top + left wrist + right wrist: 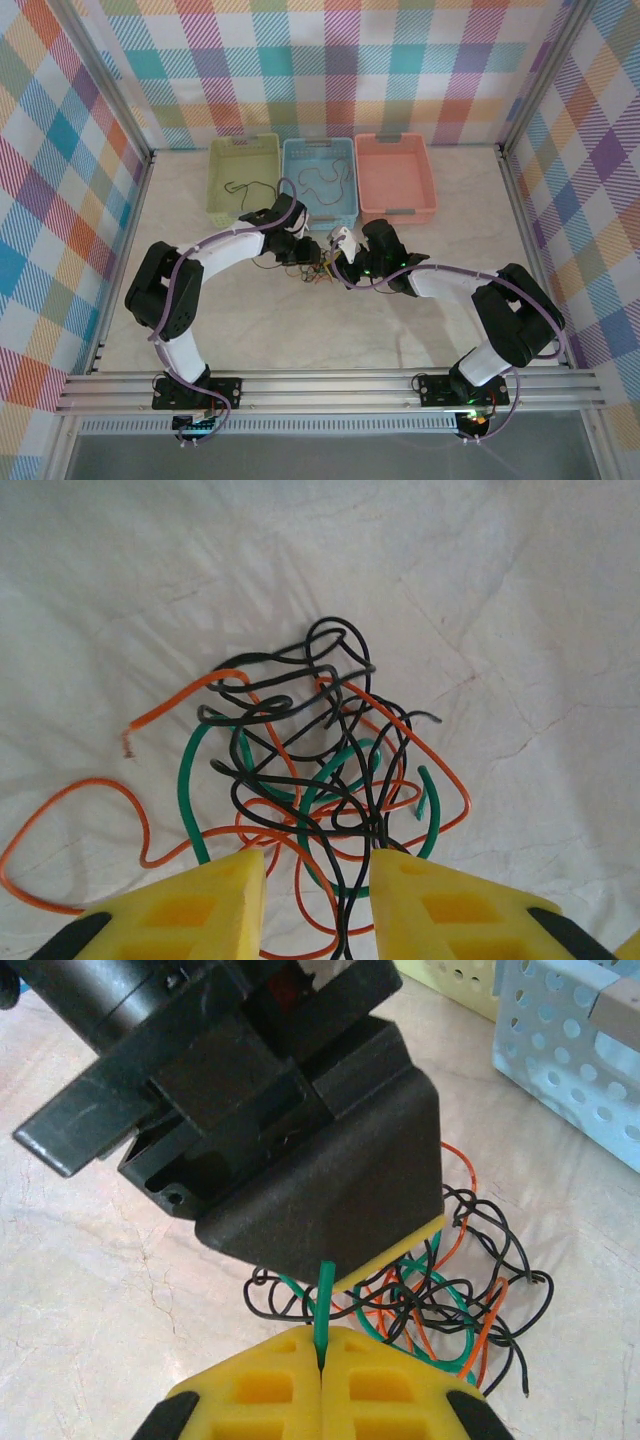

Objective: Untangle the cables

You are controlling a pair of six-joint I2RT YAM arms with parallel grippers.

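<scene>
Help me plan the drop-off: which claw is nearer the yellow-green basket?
Left. The left claw straddles the cable tangle just off the near right corner of the yellow-green basket; the right claw pinches a green wire on the tangle's right side, farther away.

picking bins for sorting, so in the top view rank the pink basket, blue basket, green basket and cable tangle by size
1. pink basket, marginally widest
2. blue basket and green basket, too alike to rank
3. cable tangle, clearly smallest
</scene>
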